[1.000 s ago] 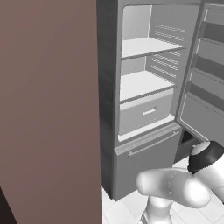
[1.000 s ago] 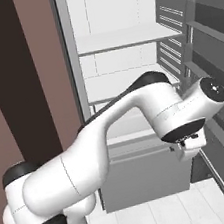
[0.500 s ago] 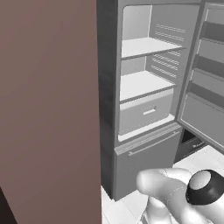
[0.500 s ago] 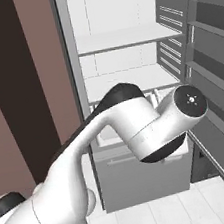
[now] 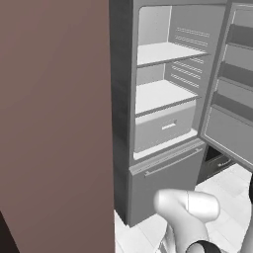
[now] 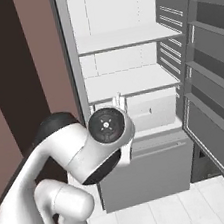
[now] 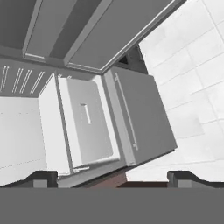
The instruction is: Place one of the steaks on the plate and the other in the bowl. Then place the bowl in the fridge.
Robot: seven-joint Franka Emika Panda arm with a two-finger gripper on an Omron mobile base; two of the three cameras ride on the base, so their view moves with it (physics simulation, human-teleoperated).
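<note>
The tall grey fridge (image 5: pixel 163 94) stands open in front of me, its white shelves (image 6: pixel 130 81) and drawer (image 6: pixel 152 111) bare. In the hand view the fridge (image 7: pixel 87 118) appears rolled sideways, with the drawer and the lower grey compartment in the middle. My gripper (image 7: pixel 113 177) is open, its dark fingertips (image 7: pixel 41 177) far apart with nothing between them. In the right base view the arm's round wrist joint (image 6: pixel 108 127) hangs in front of the drawer. The steaks, the plate and the bowl are out of view.
The fridge door (image 5: pixel 232 99) swings out to the right, its inner racks (image 6: pixel 209 70) facing the shelves. A tall brown panel (image 5: pixel 54 123) closes off the left side. White floor tiles (image 6: pixel 198 208) lie below the lower compartment (image 5: pixel 168 173).
The arm has swung left across the fridge front, from near the open door to in front of the drawer. The fridge door has swung wider open; the fridge body and the views have not shifted. The gripper stays open.
</note>
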